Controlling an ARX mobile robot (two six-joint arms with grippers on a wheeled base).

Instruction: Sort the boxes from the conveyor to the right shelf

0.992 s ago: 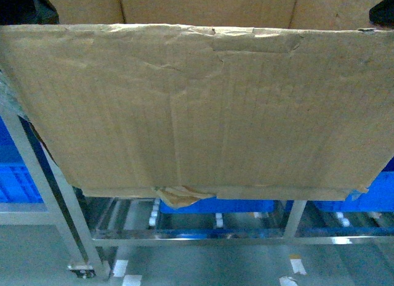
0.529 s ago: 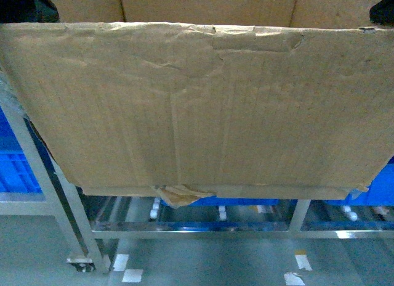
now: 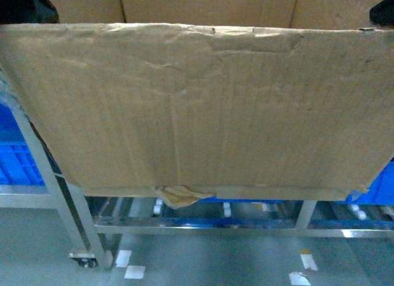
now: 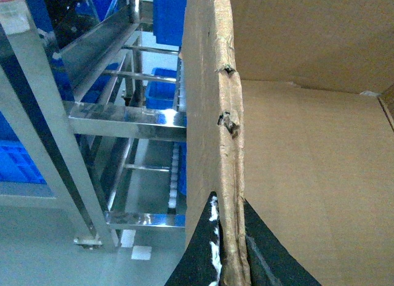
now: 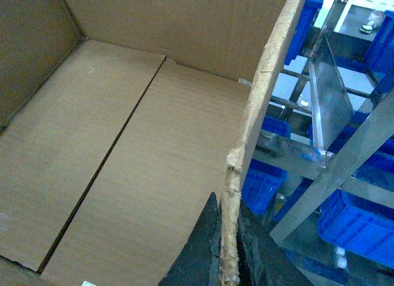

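A large brown cardboard box [image 3: 203,107] hangs in the air and fills most of the head view, with a crumpled tape scrap [image 3: 178,195] at its bottom seam. My left gripper [image 4: 231,258] is shut on the ragged top edge of the box's left wall. On the right wall's top edge my right gripper [image 5: 229,252] is also shut. The inside of the box [image 5: 117,150] holds nothing. Below and behind the box stands the steel right shelf [image 3: 197,223] with small white rollers [image 3: 227,208]. The conveyor is out of view.
Blue plastic crates [image 3: 18,163] sit on the shelf's tiers, and more crates [image 5: 363,227] show beside the box's right wall. A shelf post with a castor [image 3: 83,258] stands at lower left. White tape marks [image 3: 134,272] lie on the grey floor.
The box keeps its place in the head view with both grippers still shut on it. The shelf's lower rail, castor and the floor marks have drifted up and slightly right in the view.
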